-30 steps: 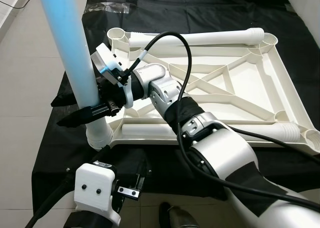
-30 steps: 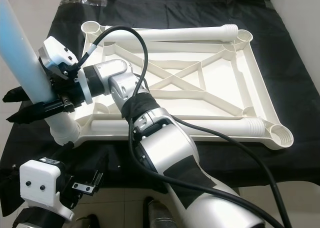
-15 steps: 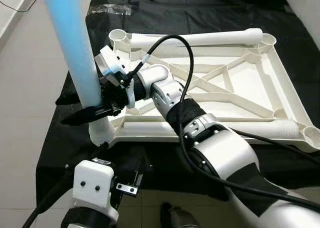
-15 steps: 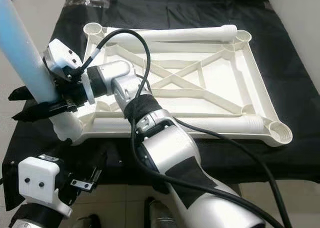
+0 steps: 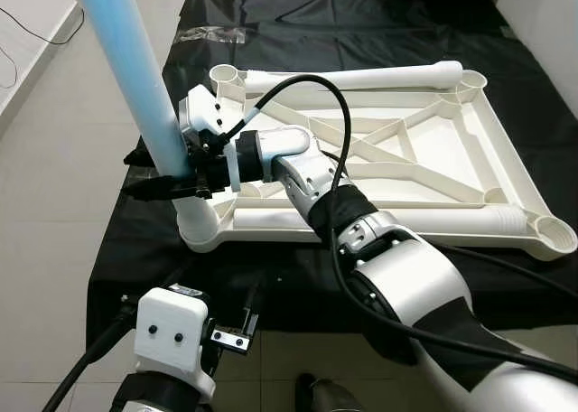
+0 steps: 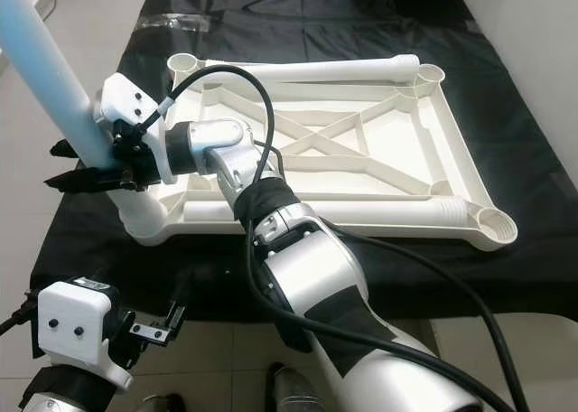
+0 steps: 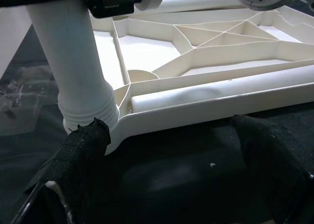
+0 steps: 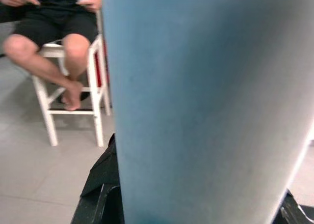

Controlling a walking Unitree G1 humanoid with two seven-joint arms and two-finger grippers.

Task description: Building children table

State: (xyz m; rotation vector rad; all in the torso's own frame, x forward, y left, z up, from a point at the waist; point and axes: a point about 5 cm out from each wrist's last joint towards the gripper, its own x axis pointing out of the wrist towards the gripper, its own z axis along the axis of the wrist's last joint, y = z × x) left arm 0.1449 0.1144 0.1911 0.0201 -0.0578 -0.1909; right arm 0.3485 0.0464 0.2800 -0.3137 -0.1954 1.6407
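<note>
The right gripper (image 5: 167, 184) pinches the blue table leg (image 5: 126, 69) at left of centre in the left eye view, the leg standing in the near-left corner socket of the upturned white table top (image 5: 424, 173) on the black sheet (image 5: 361, 32). In the left wrist view the left gripper (image 7: 171, 160) hangs spread, low in the frame, before that corner. In the right wrist view the leg covers the centre, with a seated person (image 8: 46, 32) at upper left.
</note>
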